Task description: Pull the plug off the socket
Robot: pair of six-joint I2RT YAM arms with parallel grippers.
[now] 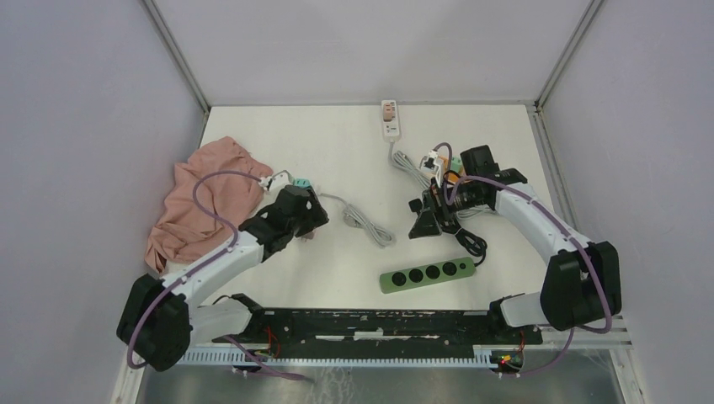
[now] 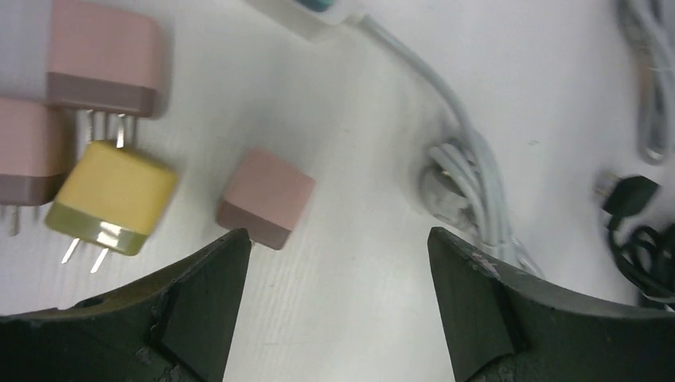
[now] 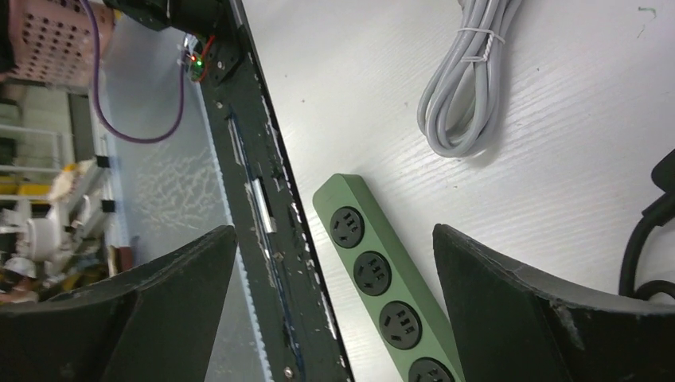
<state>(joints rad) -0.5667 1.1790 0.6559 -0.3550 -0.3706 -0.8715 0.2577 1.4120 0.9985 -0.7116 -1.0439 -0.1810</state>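
Loosely scattered lie three pink plugs and one yellow plug.

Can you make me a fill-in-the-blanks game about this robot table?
1. The power strip near the arms' bases is coloured ___.
2. The pink cloth lies on the table's ___ side.
3. Beside the pink chargers lies one ___ charger.
4. The left end effector and right end effector grip nothing; both stand wide ___.

Missing words: green, left, yellow, open.
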